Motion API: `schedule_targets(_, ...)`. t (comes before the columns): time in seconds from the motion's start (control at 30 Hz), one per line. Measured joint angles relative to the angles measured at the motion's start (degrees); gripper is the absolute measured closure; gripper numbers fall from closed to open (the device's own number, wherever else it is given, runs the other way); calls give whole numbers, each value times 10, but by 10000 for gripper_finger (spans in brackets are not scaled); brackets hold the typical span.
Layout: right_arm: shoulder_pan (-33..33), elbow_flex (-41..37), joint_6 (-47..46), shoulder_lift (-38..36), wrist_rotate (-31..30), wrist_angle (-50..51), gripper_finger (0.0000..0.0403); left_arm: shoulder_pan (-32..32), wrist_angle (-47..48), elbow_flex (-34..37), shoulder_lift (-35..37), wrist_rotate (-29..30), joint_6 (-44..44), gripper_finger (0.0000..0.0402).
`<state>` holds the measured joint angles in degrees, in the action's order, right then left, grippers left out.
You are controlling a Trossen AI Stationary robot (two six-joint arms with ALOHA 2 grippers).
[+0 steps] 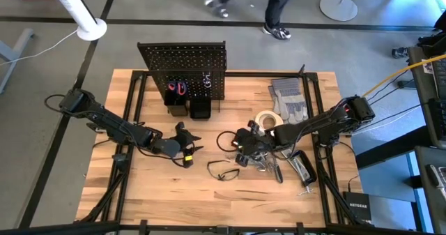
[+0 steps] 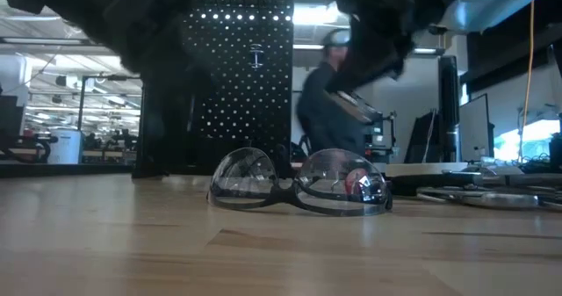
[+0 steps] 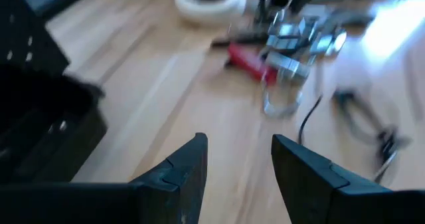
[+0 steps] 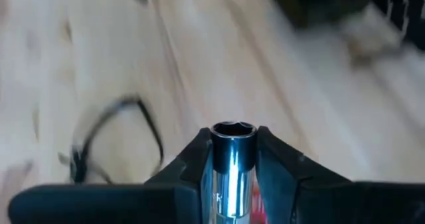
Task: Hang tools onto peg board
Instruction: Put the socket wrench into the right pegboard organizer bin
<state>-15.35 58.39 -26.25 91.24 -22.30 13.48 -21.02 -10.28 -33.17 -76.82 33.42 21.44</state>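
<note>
Right wrist view alone shows right hand [image 4: 232, 164] clamping socket [image 4: 232, 159]; left hand [image 3: 238, 159] apart.

One wooden table [image 1: 160, 193] carries one upright black peg board [image 1: 182, 67] with two small black bins [image 1: 188, 108] at its foot and one tool with red and blue handles standing in the left bin; one pair of clear safety glasses [image 2: 300, 184] lies on the wood; one white tape roll [image 1: 264, 118]; one pair of grey work gloves [image 1: 289, 99]; one shiny metal socket [image 4: 232, 159] sits between the fingers of the right gripper [image 4: 232, 151]; two dark arms reach in, the left gripper [image 3: 239, 159] empty; a cluster of small tools [image 1: 275, 162] lies too jumbled to count; one person [image 2: 327, 103] stands beyond the table.
</note>
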Motion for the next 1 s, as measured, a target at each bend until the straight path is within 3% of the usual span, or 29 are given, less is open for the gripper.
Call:
schedule_targets(0.27,17,-2,164,0,7,-202,309,1,-99,0,-4,-48,-12,247)
schedule_targets(0.53,47,-58,233,0,127,-443,308,34,-194,0,-9,-72,-10,247)
schedule_targets(0.73,45,-71,249,1,133,-482,307,65,-279,0,-18,-150,-28,246)
schedule_targets(1.0,45,-71,253,39,154,-577,307,67,-332,-2,-44,-173,-67,246)
